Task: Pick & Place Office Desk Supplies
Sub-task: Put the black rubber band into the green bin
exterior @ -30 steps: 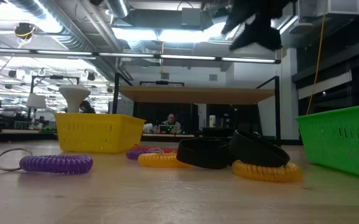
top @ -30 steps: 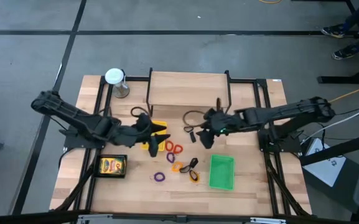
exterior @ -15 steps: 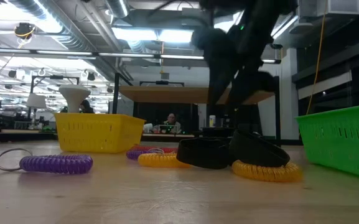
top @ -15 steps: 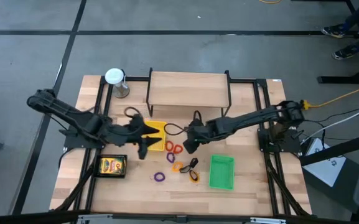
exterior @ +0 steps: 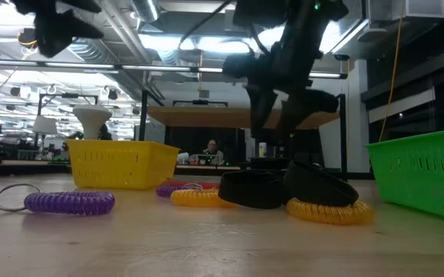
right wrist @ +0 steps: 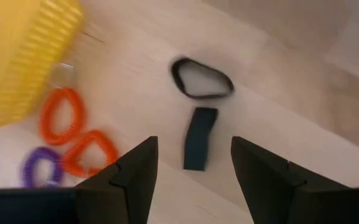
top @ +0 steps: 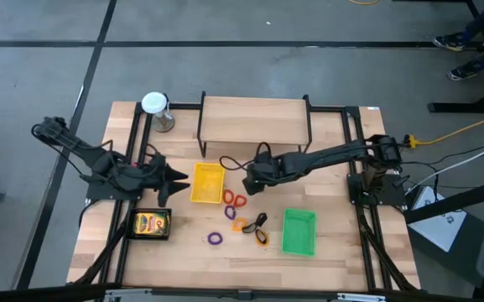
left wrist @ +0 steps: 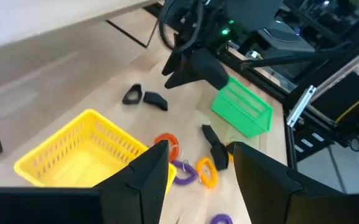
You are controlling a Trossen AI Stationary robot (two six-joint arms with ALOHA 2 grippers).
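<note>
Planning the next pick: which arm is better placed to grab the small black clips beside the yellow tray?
Right. Its open gripper hovers directly over the small black clips, while the left gripper sits beyond the yellow plastic tray.

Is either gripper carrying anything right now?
No. The left gripper and the right gripper are both open, with nothing between their fingers.

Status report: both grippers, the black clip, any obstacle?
Right gripper open above black clip. Left gripper open, empty, beside yellow tray. Nothing in the way.
</note>
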